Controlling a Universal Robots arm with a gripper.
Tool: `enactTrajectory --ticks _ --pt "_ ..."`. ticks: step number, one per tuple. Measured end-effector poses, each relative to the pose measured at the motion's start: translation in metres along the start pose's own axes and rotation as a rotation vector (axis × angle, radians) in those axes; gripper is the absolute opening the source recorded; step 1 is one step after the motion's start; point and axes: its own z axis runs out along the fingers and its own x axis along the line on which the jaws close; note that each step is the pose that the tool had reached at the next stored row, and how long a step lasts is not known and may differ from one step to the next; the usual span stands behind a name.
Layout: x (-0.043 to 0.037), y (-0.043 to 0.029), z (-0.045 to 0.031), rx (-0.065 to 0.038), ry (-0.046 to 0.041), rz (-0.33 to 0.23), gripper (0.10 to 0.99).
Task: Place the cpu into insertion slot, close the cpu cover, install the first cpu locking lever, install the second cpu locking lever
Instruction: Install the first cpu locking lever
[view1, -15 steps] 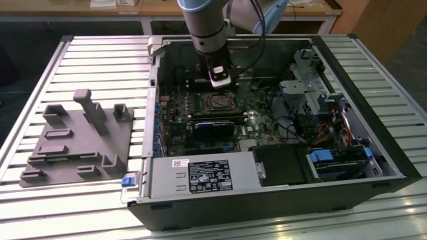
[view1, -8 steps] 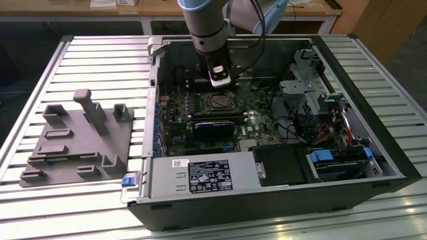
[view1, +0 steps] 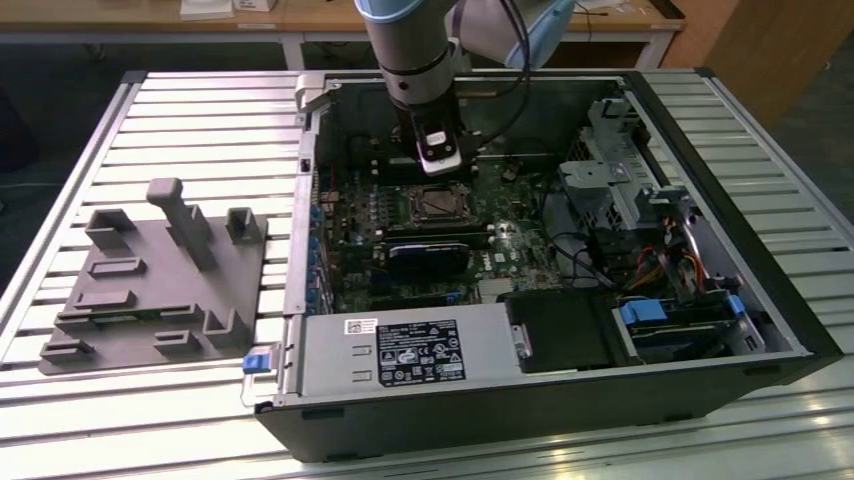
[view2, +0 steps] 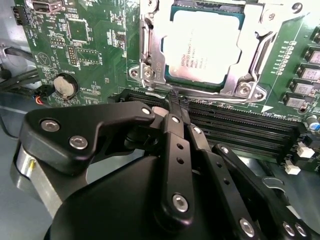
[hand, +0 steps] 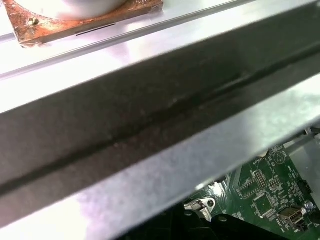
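The cpu (view2: 205, 47), with its pale metal top, lies in the insertion slot (view1: 438, 205) on the green motherboard. The silvery cpu cover (view2: 262, 47) lies down flat around it. A thin metal locking lever (view2: 144, 47) runs along one side of the cover. My gripper (view2: 173, 100) hangs just off the socket's edge, over the memory slots, with its black fingers (view2: 175, 145) pressed together and nothing visible between them. In the exterior view the gripper (view1: 445, 165) sits just behind the socket inside the open computer case.
Black memory slots (view2: 240, 125) and a coin battery (view2: 65, 86) lie near the fingertips. A black card (view1: 430, 255), the power supply (view1: 400, 352) and a drive cage (view1: 627, 170) crowd the case. A grey fixture (view1: 154, 280) stands on the slatted table.
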Motion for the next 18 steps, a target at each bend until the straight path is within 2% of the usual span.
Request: enactTrajectory --ticks 18 --pt "-0.0003 -0.0013 0.0010 0.009 -0.0058 -0.001 0.106"
